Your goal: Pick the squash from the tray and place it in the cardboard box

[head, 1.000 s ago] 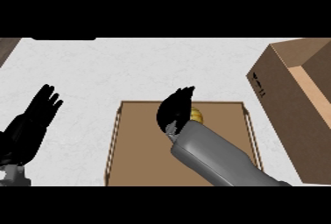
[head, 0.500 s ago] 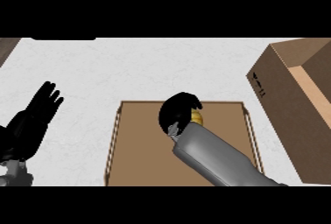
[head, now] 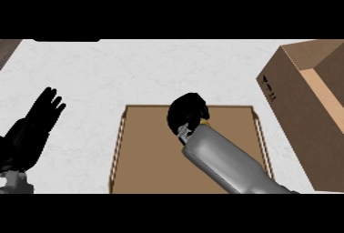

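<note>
1. Squash [head: 204, 121]: only a small yellow sliver shows, at the right edge of the right hand, in the upper middle part of the tray. The rest of it is hidden under the curled fingers.
2. Right hand [head: 186, 113]: black, lowered over the squash with its fingers curled down round it, so that the hand appears as a rounded dark mass. Whether the squash is lifted off the tray floor cannot be told from this view.
3. Right forearm [head: 225, 159]: grey, entering from the lower right edge and running diagonally up and to the left across the tray, covering much of the tray's right half.
4. Tray [head: 144, 154]: a brown, shallow rectangle with a lighter raised rim, lying on the counter in the lower centre of the view. Its near edge is cut off by the lower border.
5. Cardboard box [head: 285, 91]: at the far right, just beside the tray's right rim, its top open and its lighter inner walls visible. A dark printed mark shows on the side facing the tray.
6. Left hand [head: 37, 122]: black, at the left edge of the view, well apart from the tray, open with fingers straight and pointing up, resting.
7. Counter [head: 134, 68]: a pale, lightly mottled surface bearing tray and box.
</note>
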`<state>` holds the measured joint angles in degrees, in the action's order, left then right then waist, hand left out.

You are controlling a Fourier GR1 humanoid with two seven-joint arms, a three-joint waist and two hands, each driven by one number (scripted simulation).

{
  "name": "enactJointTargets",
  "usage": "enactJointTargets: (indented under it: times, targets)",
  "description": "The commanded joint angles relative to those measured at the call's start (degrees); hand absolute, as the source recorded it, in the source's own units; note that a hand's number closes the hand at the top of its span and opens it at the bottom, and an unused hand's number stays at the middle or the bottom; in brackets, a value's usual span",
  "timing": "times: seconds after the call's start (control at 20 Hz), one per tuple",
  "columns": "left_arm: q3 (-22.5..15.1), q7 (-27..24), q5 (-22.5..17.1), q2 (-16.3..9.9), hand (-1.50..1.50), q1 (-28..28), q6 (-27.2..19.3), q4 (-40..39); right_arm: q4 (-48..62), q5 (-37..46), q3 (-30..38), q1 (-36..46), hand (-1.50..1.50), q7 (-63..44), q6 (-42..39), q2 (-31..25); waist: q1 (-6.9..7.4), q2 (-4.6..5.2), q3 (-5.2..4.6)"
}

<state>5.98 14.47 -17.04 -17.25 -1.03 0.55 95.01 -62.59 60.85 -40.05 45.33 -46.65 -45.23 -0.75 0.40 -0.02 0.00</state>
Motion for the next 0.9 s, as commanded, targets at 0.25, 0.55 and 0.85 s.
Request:
enactJointTargets:
  times: [0.25, 0.55, 0.85]
  targets:
    - [1.6, 0.2, -1.0, -0.5, 0.0, 1.2, 0.3, -0.4, -4.4, -8.6, 28.1, -6.1, 1.5, -3.4, 23.4, -2.8, -2.11, 0.33, 0.24]
    - [0.8, 0.0, 0.5, 0.3, 0.0, -0.7, 0.6, -1.1, -7.4, -3.5, 27.4, -7.6, 1.5, -2.1, 31.3, -4.2, -0.38, 0.02, 0.01]
    - [2.8, -3.2, -0.3, -0.1, 0.0, 0.6, 3.2, -4.4, -21.0, -0.4, 24.8, -2.9, 1.5, -8.7, 25.9, -2.8, -0.74, -0.3, -0.06]
